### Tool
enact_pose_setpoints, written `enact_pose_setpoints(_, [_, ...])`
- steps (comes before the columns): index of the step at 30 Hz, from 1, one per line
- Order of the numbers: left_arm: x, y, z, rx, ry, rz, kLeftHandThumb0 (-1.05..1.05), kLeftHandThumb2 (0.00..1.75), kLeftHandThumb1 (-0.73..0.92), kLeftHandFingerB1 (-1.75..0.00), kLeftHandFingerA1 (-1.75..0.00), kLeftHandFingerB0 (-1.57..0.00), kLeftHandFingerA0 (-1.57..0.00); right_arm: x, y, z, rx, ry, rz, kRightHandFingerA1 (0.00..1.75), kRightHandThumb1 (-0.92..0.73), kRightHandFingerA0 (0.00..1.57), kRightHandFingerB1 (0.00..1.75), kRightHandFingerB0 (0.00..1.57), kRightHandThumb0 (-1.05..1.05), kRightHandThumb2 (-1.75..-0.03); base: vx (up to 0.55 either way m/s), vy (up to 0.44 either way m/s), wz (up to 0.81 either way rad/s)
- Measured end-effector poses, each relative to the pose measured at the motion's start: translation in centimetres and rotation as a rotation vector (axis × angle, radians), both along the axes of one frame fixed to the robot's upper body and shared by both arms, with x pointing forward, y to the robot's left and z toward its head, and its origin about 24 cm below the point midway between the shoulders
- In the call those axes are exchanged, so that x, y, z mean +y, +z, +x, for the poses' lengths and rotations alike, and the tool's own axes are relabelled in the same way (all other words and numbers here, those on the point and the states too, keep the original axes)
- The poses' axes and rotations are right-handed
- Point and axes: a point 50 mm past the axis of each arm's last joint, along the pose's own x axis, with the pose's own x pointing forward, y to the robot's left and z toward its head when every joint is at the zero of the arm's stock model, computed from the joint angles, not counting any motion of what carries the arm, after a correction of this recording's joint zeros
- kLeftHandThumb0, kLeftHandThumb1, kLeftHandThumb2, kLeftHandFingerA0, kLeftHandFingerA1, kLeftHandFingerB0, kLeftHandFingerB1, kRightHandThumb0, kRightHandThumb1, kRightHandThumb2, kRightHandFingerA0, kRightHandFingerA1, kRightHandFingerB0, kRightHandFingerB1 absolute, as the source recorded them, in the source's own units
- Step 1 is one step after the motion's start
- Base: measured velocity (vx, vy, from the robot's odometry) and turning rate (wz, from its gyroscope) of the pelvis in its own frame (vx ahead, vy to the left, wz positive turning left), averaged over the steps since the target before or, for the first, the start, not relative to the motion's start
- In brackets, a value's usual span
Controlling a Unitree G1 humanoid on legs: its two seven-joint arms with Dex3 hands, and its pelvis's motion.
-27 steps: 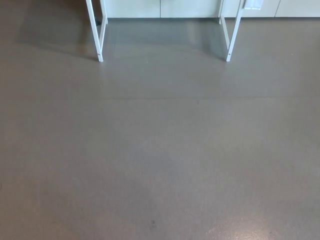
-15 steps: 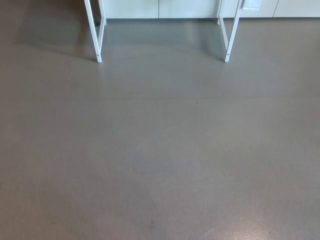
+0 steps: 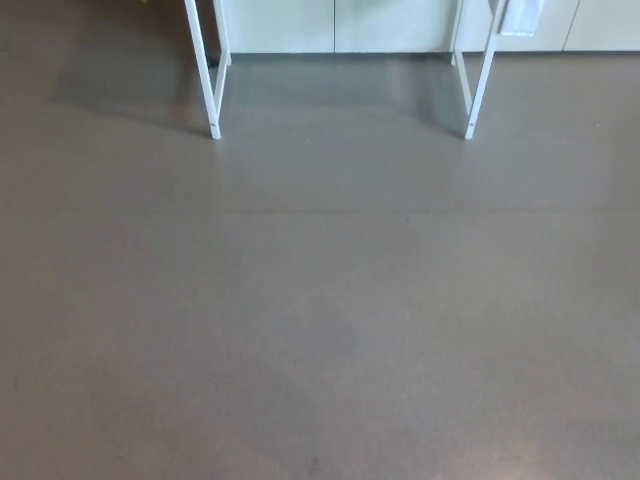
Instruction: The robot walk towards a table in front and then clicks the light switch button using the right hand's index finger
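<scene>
Neither robot hand shows in the head view, so there is no telling if they are open or closed, and they touch nothing that can be seen. Most of the view is a smooth grey floor with a thin line running across it. At the top stand the white legs of the table: the left legs and the right legs. The table top is cut off by the top edge. A small white thing hangs by the right legs, only partly seen. The light switch button cannot be seen. Behind the legs are pale cabinet doors.
</scene>
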Motion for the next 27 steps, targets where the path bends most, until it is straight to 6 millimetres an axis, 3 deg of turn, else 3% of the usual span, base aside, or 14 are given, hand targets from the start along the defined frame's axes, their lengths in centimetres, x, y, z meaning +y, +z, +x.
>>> enact_pose_setpoints(5, [0.2,0.0,0.0,0.012,-0.002,0.006,-0.26,0.70,0.66,-0.45,-0.50,-0.47,-0.59,0.3,-0.1,-0.4,0.000,0.008,0.008,0.49,-0.59,0.75,0.43,0.63,-0.53,-0.59,0.09,0.377,-0.15])
enact_pose_setpoints(11, [0.2,0.0,0.1,0.008,-0.004,0.006,-0.25,0.70,0.66,-0.44,-0.50,-0.45,-0.58,0.4,-0.2,-0.4,-0.001,0.016,0.008,0.48,-0.60,0.74,0.42,0.63,-0.54,-0.59,0.15,0.080,0.04])
enact_pose_setpoints(25, [-0.2,0.2,1.5,-0.028,-0.024,0.001,-0.25,0.71,0.65,-0.45,-0.53,-0.47,-0.63,0.1,0.2,0.9,-0.031,0.043,-0.024,0.48,-0.60,0.75,0.42,0.63,-0.54,-0.60,0.18,-0.193,0.12])
enact_pose_setpoints(27, [-0.2,0.3,1.6,-0.031,-0.025,0.003,-0.17,0.60,0.70,-0.40,-0.47,-0.50,-0.67,0.1,0.1,0.8,-0.030,0.044,-0.025,0.48,-0.60,0.76,0.42,0.63,-0.54,-0.60,0.23,-0.051,-0.07])
